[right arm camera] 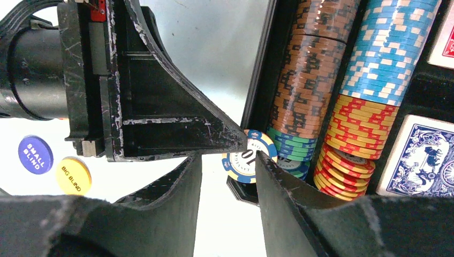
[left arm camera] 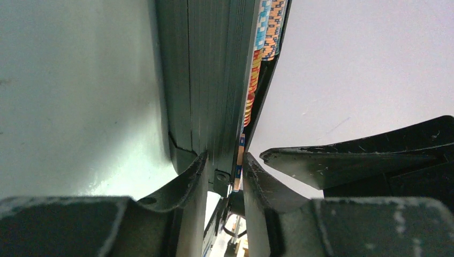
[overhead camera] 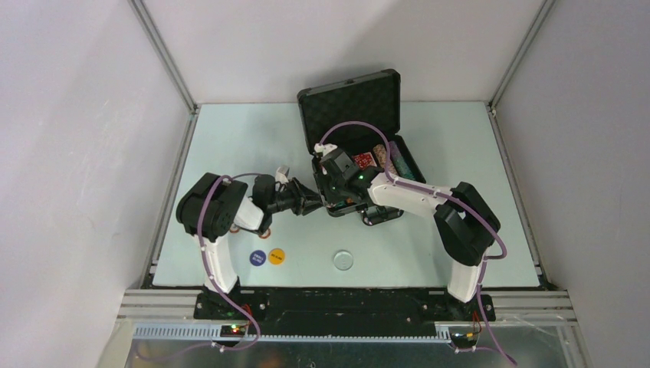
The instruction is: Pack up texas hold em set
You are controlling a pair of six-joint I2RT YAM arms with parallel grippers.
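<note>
The black case [overhead camera: 352,103] stands open at the back centre, its lid up. Rows of striped chips [right arm camera: 308,64] and a blue card deck [right arm camera: 423,155] lie inside. A blue-and-yellow poker chip [right arm camera: 240,160] lies flat at the case's near-left corner. My left gripper [left arm camera: 225,166] straddles the case wall [left arm camera: 209,80] there, one finger outside it and the other pressed on the chip [left arm camera: 239,155], with the jaws still part open. My right gripper [right arm camera: 227,158] hovers over the same corner, open, with a gap between the chip and its left finger.
A blue small-blind button [overhead camera: 258,257], a yellow big-blind button [overhead camera: 277,255] and a pale round disc [overhead camera: 343,260] lie on the table near its front edge. Both grippers [overhead camera: 316,202] [overhead camera: 331,198] crowd the case's front-left corner. Grey walls enclose the table.
</note>
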